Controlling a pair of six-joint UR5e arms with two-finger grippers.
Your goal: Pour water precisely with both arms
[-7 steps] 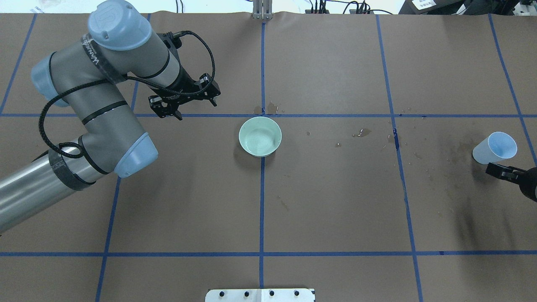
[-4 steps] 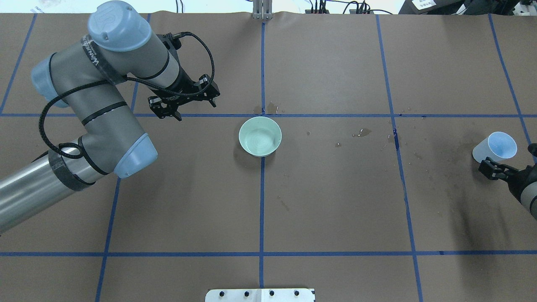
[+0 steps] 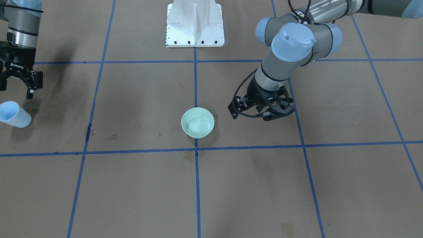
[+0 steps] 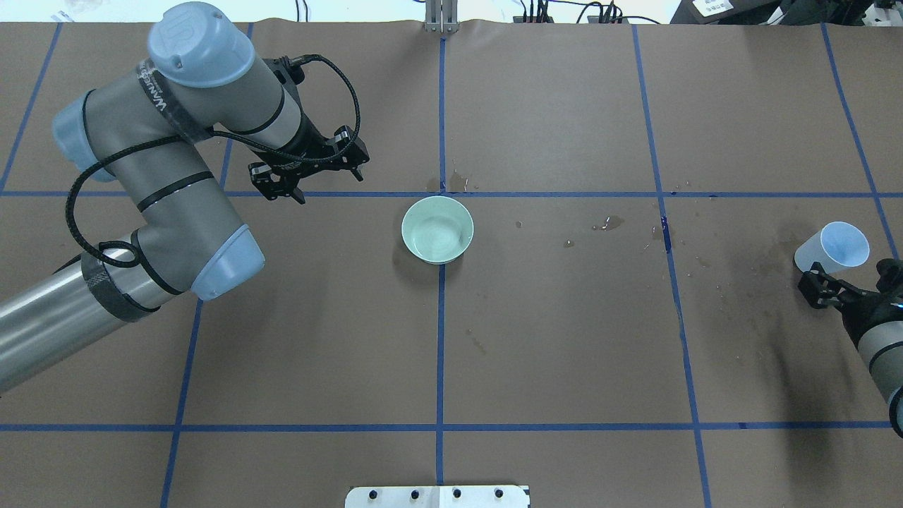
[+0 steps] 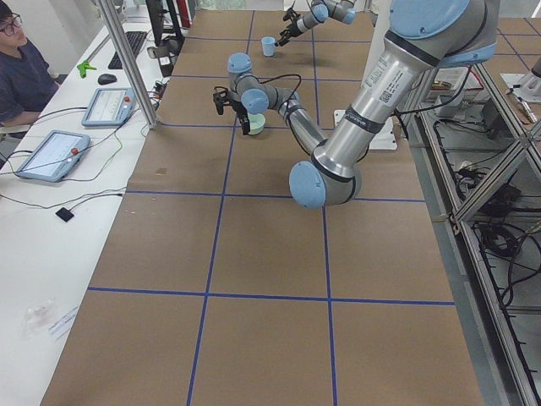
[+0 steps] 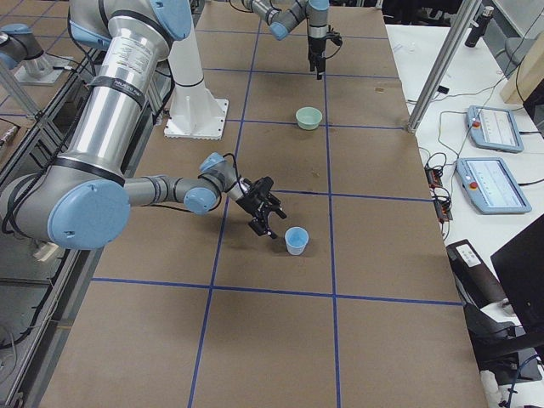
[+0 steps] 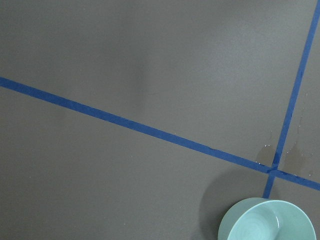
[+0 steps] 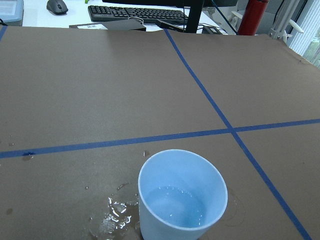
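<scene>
Shallow, clear water [image 8: 172,210] glints in the blue cup [image 8: 150,222] by the table's [image 4: 564,353] right edge. The left gripper [image 4: 330,182] and right gripper [image 3: 16,90] hold nothing, fingers wide.

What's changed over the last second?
The right gripper swung in from the table edge, closer to the blue cup, its wrist turning; jaws open, nothing gripped. The cup, the green bowl and the left gripper stayed put.

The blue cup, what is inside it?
The blue cup holds a little clear water at its bottom, as the right wrist view shows. Nothing covers its open mouth. The brown paper right under the cup is hidden by it.
</scene>
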